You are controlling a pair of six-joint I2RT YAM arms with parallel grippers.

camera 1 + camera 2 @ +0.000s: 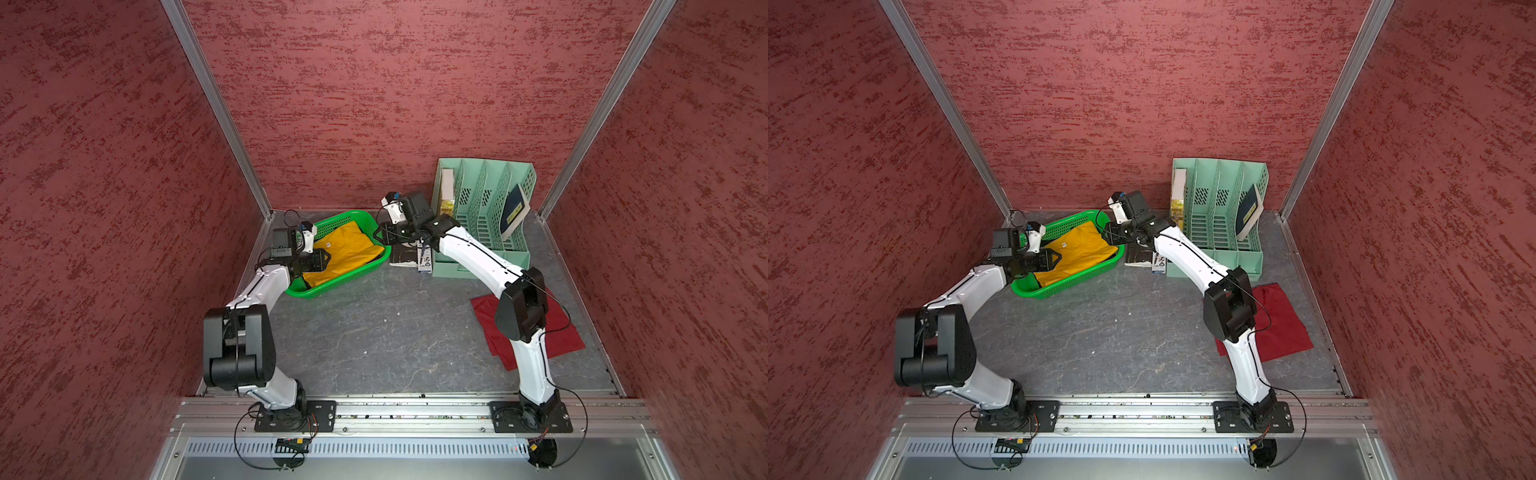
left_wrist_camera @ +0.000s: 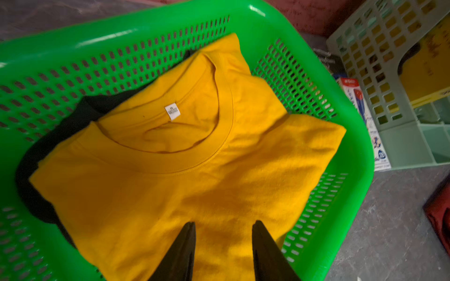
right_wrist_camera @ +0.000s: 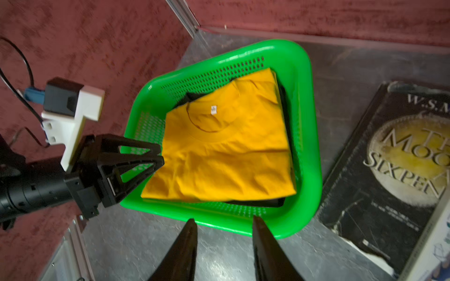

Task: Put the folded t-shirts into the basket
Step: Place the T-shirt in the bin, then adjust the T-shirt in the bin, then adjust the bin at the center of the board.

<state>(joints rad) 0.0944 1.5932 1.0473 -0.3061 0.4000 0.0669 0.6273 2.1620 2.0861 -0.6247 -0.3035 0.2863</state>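
Note:
The green basket [image 1: 328, 291] [image 1: 1059, 291] stands at the back left of the table. Inside it the yellow t-shirt [image 1: 349, 253] [image 2: 194, 182] [image 3: 226, 158] lies flat on top of the black t-shirt [image 2: 26, 185] [image 3: 258, 203], of which only edges show. The dark red t-shirt [image 1: 561, 336] [image 1: 1283, 324] lies on the table at the right, partly hidden by my right arm. My left gripper [image 1: 325, 257] [image 2: 224, 223] [image 3: 159, 155] is open just over the near end of the yellow shirt and holds nothing. Just outside the basket's right rim, my right gripper [image 1: 380, 233] [image 3: 224, 219] is open and empty above bare table.
A mint-green file organiser [image 1: 482, 216] holding a book [image 1: 515, 212] stands at the back right. A dark book [image 1: 405, 254] [image 3: 389, 170] and a small carton [image 1: 424, 261] lie between it and the basket. Red walls close in three sides.

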